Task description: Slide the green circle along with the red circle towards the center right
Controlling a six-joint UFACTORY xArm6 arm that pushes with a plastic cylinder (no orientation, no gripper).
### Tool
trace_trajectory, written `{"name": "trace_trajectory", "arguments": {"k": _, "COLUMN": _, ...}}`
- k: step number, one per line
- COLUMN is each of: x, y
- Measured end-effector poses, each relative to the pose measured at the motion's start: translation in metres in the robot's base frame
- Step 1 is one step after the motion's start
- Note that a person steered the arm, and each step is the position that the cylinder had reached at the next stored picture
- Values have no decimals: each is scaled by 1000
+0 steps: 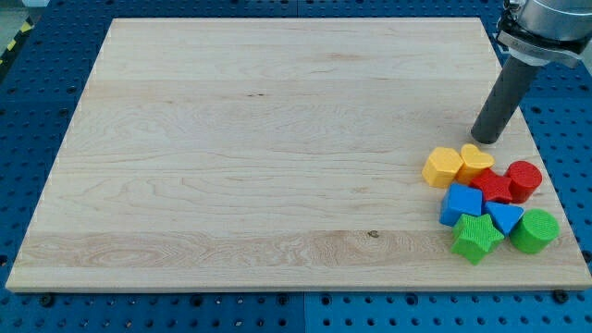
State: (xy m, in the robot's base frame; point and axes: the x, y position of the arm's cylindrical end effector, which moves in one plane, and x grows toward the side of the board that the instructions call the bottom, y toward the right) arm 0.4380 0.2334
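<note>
Tip: my tip point(485, 139) rests on the worktop point(259, 157), holding nothing.
Red circle point(524, 179): below-right of tip.
Green circle point(535, 230): beneath the red.

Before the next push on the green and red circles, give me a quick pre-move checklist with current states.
1. My tip visible and apart from every block: ok.
2. Green circle block on the wooden board, near the bottom right corner: ok.
3. Red circle block in sight, above the green one: ok.
4. The two circles touching each other: not ok, a gap separates them.
5. Tip placed below the green circle to push it upward: not ok, it stands above the yellow heart block.
6. Blue triangle block touching the green circle: cannot tell.
</note>
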Motion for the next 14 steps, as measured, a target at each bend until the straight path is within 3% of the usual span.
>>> {"name": "trace_trajectory", "arguments": {"k": 1, "x": 0, "y": 9}}
{"name": "trace_trajectory", "arguments": {"k": 4, "x": 18, "y": 108}}
{"name": "trace_trajectory", "arguments": {"k": 6, "x": 48, "y": 111}}
{"name": "trace_trajectory", "arguments": {"k": 9, "x": 167, "y": 79}}
{"name": "trace_trajectory", "arguments": {"k": 11, "x": 179, "y": -10}}
{"name": "trace_trajectory", "arguments": {"k": 14, "x": 179, "y": -9}}
